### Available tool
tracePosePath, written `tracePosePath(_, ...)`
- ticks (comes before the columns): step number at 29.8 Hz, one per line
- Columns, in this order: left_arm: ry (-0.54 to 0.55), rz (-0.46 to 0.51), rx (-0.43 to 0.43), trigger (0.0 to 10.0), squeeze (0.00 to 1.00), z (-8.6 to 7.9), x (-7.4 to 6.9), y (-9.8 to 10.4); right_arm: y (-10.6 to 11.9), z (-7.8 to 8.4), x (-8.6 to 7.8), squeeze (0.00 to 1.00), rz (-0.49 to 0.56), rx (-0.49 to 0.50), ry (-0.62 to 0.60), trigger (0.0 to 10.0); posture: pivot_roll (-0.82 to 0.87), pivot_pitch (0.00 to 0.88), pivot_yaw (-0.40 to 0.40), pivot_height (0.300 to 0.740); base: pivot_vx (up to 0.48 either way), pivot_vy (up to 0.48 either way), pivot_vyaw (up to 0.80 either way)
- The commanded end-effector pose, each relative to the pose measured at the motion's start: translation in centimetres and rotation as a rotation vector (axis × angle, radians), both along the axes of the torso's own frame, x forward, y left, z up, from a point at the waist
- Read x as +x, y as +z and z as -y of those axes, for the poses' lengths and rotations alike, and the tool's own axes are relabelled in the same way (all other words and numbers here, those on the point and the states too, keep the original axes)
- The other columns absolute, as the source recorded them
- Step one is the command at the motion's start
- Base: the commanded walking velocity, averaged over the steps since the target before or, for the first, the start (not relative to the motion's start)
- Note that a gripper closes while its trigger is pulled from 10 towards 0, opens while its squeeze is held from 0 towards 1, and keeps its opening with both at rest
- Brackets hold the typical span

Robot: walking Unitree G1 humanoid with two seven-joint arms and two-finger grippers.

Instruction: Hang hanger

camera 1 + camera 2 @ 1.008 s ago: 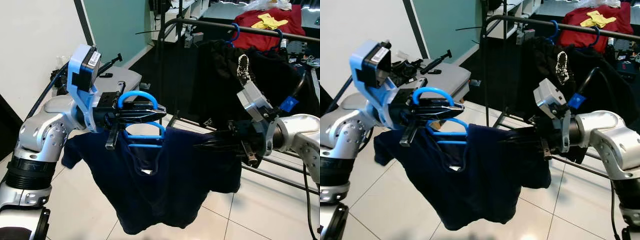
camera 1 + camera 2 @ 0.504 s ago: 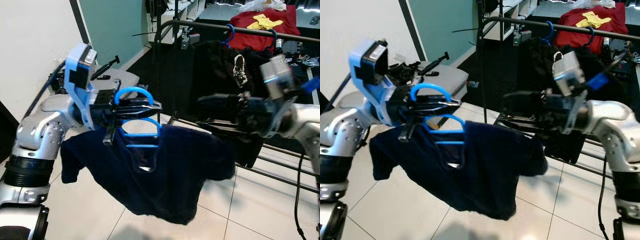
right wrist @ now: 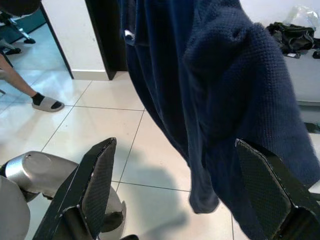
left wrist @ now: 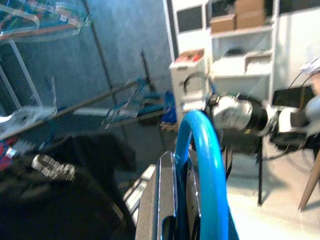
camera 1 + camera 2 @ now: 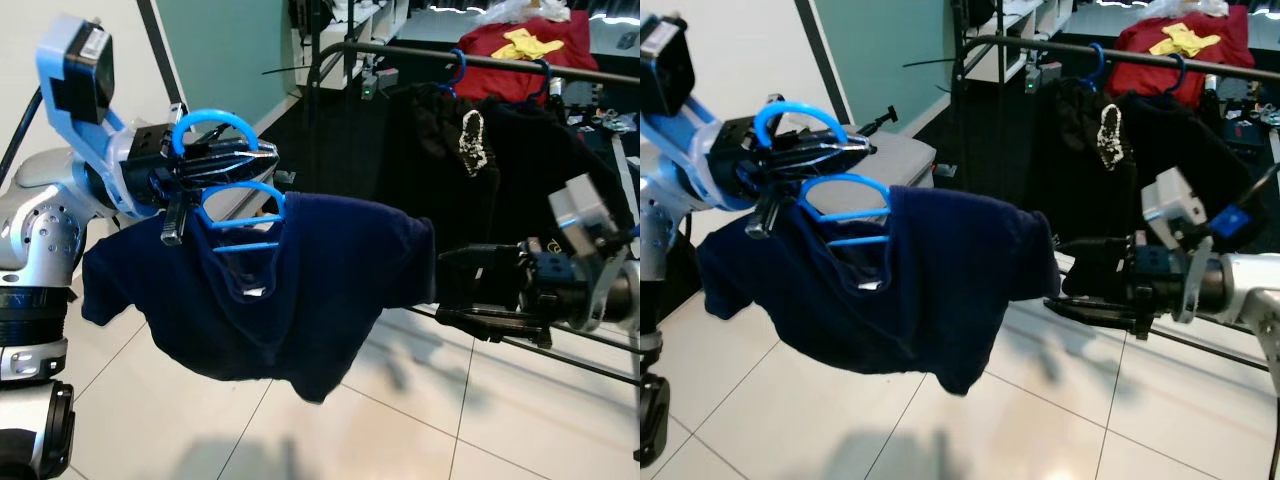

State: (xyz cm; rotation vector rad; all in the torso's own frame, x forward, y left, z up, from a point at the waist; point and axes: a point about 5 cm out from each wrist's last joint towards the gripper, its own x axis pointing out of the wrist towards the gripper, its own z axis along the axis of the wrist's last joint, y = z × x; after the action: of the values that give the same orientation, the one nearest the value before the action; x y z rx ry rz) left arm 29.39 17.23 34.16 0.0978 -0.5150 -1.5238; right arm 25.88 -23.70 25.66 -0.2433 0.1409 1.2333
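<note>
Closest to you, your left gripper (image 5: 235, 165) is raised at the left with its black fingers clamped on the hook of the blue hanger (image 5: 222, 175), and the left wrist view shows that hook (image 4: 200, 165) running straight out between the fingers. Hanging directly beneath this gripper is the navy shirt (image 5: 290, 285), draped over the hanger with its collar just below the fingers and its body and sleeves falling toward the white tiled floor (image 5: 420, 410). Across from it, your right gripper (image 5: 470, 290) sits lower on the right, its fingers spread wide and holding nothing; the near sleeve edge of the shirt lies just in front of its tips, and in the right wrist view the knit fabric (image 3: 220, 85) hangs between and beyond the two open fingers (image 3: 97, 180) without either touching it. Past that gripper a person's foot in a sandal (image 3: 45, 102) rests on the tiles. Farther off, beyond both grippers, stands the black clothes rack (image 5: 480, 62), its top rail above the right gripper's height, already carrying dark garments (image 5: 470, 150) on blue hangers, with a red cloth (image 5: 540, 45) behind it.
</note>
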Motion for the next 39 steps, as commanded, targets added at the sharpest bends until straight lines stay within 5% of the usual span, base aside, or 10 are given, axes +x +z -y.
tracePosePath(1, -0.052, 0.023, -0.003, 0.0, 0.0, 0.5, -0.5, 0.5, 0.3, -0.6, 0.2, 0.0, 0.038, -0.002, 0.008, 10.0, -0.06, 0.083, 0.081, 0.74, 0.0, 0.0, 0.0)
tracePosePath(11, -0.091, 0.012, 0.013, 0.0, 0.0, 1.0, -0.7, 0.2, 1.6, -0.5, 0.6, 0.0, 0.095, 0.0, -0.001, 10.0, -0.06, 0.083, 0.08, 0.74, 0.0, 0.0, 0.0)
tracePosePath(23, -0.068, 0.01, 0.01, 0.0, 0.0, 0.8, -0.6, 0.4, 5.1, 1.5, -1.5, 0.0, 0.158, 0.05, 0.016, 10.0, -0.06, 0.091, 0.082, 0.74, 0.0, 0.0, 0.0)
tracePosePath(39, -0.132, 0.017, -0.006, 0.0, 0.0, 1.7, -1.1, 0.7, 1.4, -0.6, -0.3, 0.0, 0.062, -0.033, 0.053, 10.0, -0.05, 0.084, 0.084, 0.74, 0.0, 0.0, 0.0)
